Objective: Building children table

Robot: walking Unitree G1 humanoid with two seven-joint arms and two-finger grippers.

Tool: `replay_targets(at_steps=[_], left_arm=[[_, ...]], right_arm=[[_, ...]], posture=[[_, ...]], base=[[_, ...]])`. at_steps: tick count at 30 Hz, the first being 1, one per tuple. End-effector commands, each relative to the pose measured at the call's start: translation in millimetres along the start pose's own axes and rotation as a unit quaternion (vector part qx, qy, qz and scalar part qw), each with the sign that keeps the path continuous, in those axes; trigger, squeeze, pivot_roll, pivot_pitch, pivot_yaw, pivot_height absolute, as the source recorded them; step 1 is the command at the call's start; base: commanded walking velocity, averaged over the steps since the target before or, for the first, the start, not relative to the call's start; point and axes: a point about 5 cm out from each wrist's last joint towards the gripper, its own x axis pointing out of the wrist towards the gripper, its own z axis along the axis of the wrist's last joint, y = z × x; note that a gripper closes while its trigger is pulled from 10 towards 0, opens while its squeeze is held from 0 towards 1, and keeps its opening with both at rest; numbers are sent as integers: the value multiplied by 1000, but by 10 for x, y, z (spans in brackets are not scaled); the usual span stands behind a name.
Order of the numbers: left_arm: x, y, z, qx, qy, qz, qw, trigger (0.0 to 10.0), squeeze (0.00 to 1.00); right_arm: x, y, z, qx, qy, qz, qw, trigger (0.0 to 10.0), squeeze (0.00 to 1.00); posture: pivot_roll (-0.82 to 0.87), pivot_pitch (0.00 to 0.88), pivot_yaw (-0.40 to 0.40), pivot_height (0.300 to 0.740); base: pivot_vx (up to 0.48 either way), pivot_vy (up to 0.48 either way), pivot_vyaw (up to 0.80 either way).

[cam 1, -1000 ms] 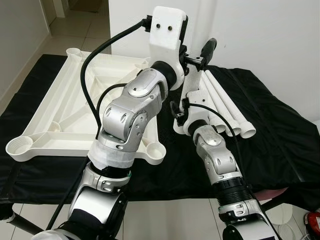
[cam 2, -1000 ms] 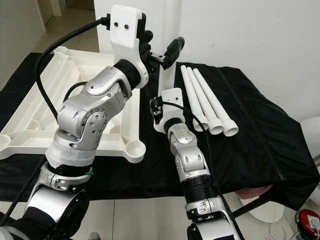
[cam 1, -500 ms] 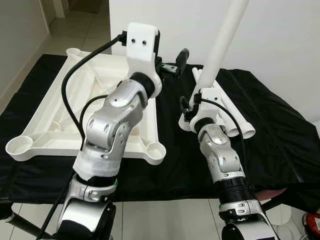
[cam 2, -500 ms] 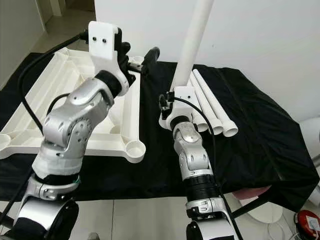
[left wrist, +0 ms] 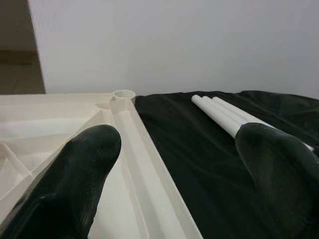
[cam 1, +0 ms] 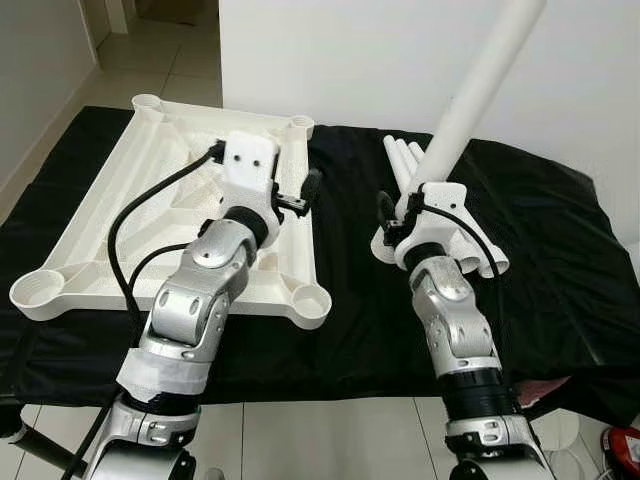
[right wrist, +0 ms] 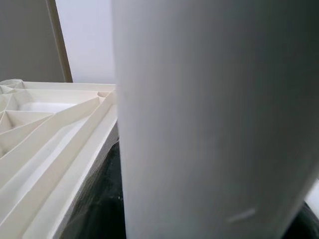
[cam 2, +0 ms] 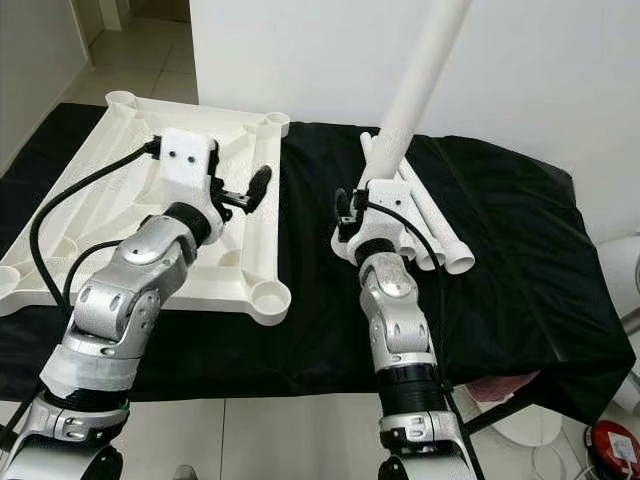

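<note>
- Right gripper (cam 1: 425, 190) is clamped on 1 white table leg (cam 1: 480, 90), tilted upward above 3 legs (cam 2: 430, 225) on the black cloth (cam 1: 540, 260).
- Left gripper (left wrist: 174, 164) fingers (left wrist: 75, 174) are spread apart over the upturned tabletop (cam 1: 110, 230) edge, holding nothing.

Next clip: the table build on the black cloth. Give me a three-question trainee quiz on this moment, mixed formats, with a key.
1. True or false: the right claw holds a white table leg raised off the cloth and tilted.
2. How many white legs lie on the black cloth beside the right arm? A) one B) three C) five
3. Fill in: the left claw hovers with its fingers apart over the upside-down white ____, which has a round socket at each corner.

Key:
1. True.
2. B, three, side by side.
3. Tabletop.
</note>
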Motion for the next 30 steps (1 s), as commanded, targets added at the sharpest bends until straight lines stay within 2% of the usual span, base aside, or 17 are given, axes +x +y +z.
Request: replay_targets(at_steps=[1, 2, 3, 5, 8, 9, 10, 15, 18, 20, 21, 23, 26, 27, 29, 30], left_arm=[[-18, 111, -106, -1, 16, 41, 999, 10000, 0], [-18, 111, -106, -1, 16, 41, 999, 10000, 0], [-33, 182, -141, -7, 20, 56, 998, 10000, 0], [-33, 182, -141, -7, 20, 56, 998, 10000, 0], [-80, 334, -245, -16, 31, 90, 995, 10000, 0], [-80, 334, -245, -16, 31, 90, 995, 10000, 0], [-118, 398, -286, -8, 30, 107, 994, 10000, 0], [-151, 430, -308, -15, 24, 120, 992, 10000, 0], [-220, 397, -379, -25, 22, 110, 993, 10000, 0], [-240, 387, -396, -36, 19, 110, 993, 10000, 0], [-263, 379, -429, -56, 22, 111, 992, 10000, 0], [-285, 383, -448, -59, 21, 115, 991, 10000, 0], [-285, 383, -448, -59, 21, 115, 991, 10000, 0], [-308, 396, -468, -34, 20, 122, 992, 10000, 0], [-322, 410, -483, -22, 18, 128, 991, 10000, 0], [-330, 430, -471, -1, 12, 135, 991, 10000, 0]], right_arm=[[-32, -91, 33, -4, -15, -12, 1000, 10000, 0], [-32, -91, 33, -4, -15, -12, 1000, 10000, 0], [-53, -121, 5, -9, -11, -18, 1000, 10000, 0], [-53, -121, 5, -9, -11, -18, 1000, 10000, 0], [-104, -167, -51, -22, -7, -28, 999, 10000, 0], [-104, -167, -51, -22, -7, -28, 999, 10000, 0], [-140, -185, -80, -21, -7, -34, 999, 10000, 0], [-166, -190, -96, -20, -7, -33, 999, 10000, 0], [-199, -176, -146, -15, 2, -4, 1000, 10000, 0], [-206, -175, -162, -16, 4, 0, 1000, 10000, 0], [-211, -174, -181, -18, 7, 1, 1000, 10000, 0], [-214, -174, -193, -19, 8, 0, 1000, 10000, 0], [-214, -174, -193, -19, 8, 0, 1000, 10000, 0], [-223, -170, -205, -21, 7, -1, 1000, 10000, 0], [-233, -163, -219, -23, 6, 0, 1000, 10000, 0], [-254, -158, -237, -24, 6, 4, 1000, 10000, 0]], posture=[[34, 0, -120, 740], [34, 0, -120, 740], [31, 0, -117, 740], [31, 0, -117, 740], [22, 0, -117, 740], [22, 0, -117, 740], [14, 0, -118, 740], [9, 0, -121, 740], [-4, 0, -133, 740], [-8, 0, -133, 740], [-11, 0, -130, 740], [-11, 0, -130, 740], [-11, 0, -130, 740], [-12, 0, -127, 740], [-8, 0, -121, 740], [7, 0, -118, 740]], base=[[0, 0, 0], [0, 0, 0], [0, 0, 0], [0, 0, 0], [0, 0, 0], [0, 0, 0], [0, 0, 0], [0, 0, 0], [0, 0, 0], [0, 0, 0], [0, 0, 0], [0, 0, 0], [0, 0, 0], [0, 0, 0], [0, 0, 0], [0, 0, 0]])
